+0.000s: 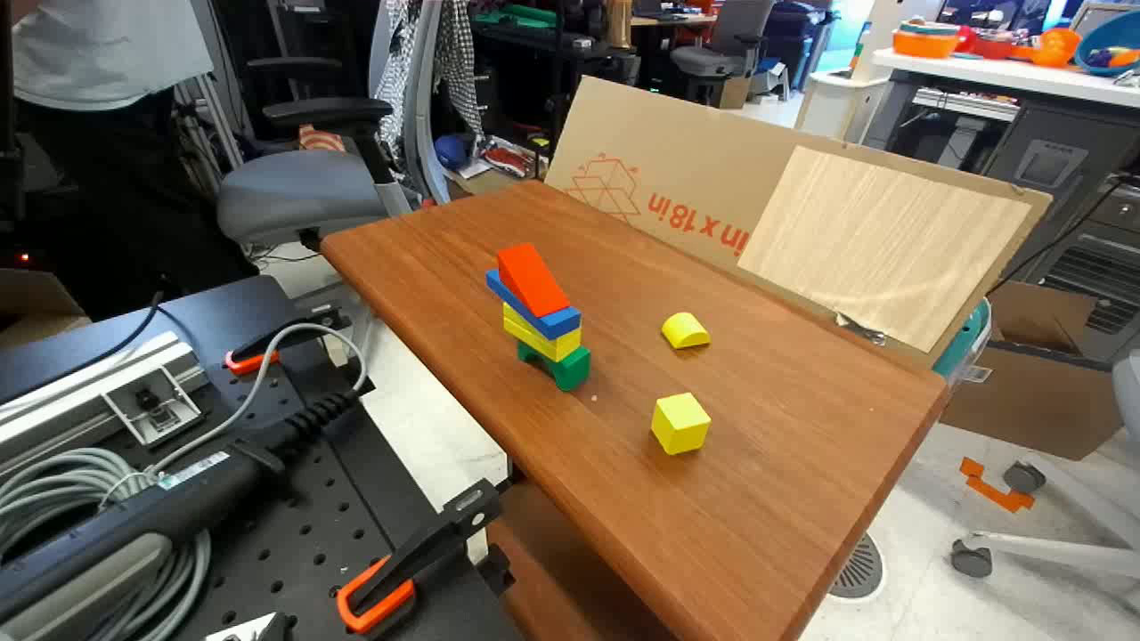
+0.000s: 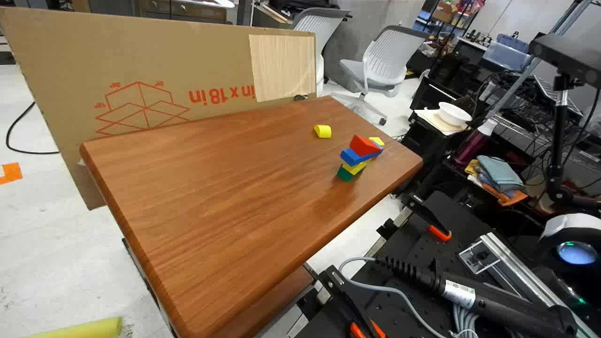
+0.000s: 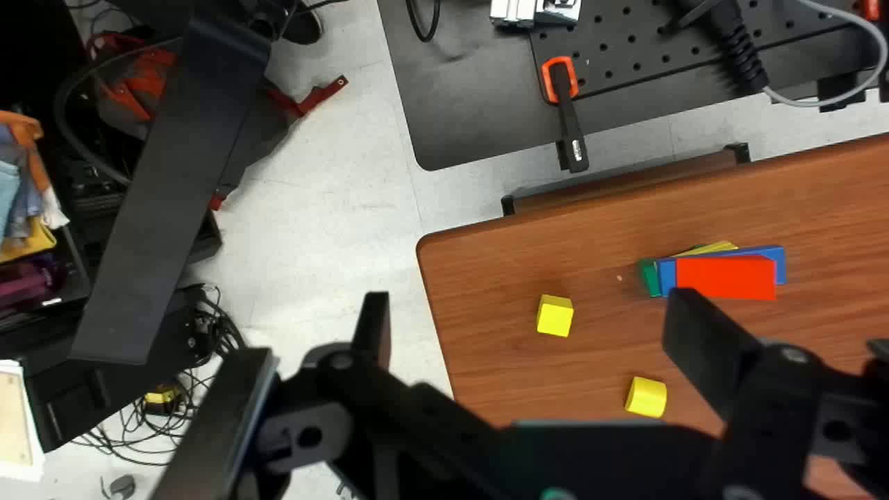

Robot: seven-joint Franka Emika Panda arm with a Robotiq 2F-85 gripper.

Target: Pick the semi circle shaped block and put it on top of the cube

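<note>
The semi circle shaped block is a low yellow block with a rounded top, lying on the brown table. It also shows in an exterior view and in the wrist view. The yellow cube stands apart from it on the table and shows in the wrist view. In an exterior view the cube is mostly hidden behind the block stack. My gripper is open and empty, high above the table; both yellow blocks appear between its fingers. Neither exterior view shows the gripper.
A stack of green, yellow, blue and red blocks stands near both yellow blocks; it also shows in the wrist view. A cardboard sheet stands along the table's edge. A black bench with clamps lies across a gap.
</note>
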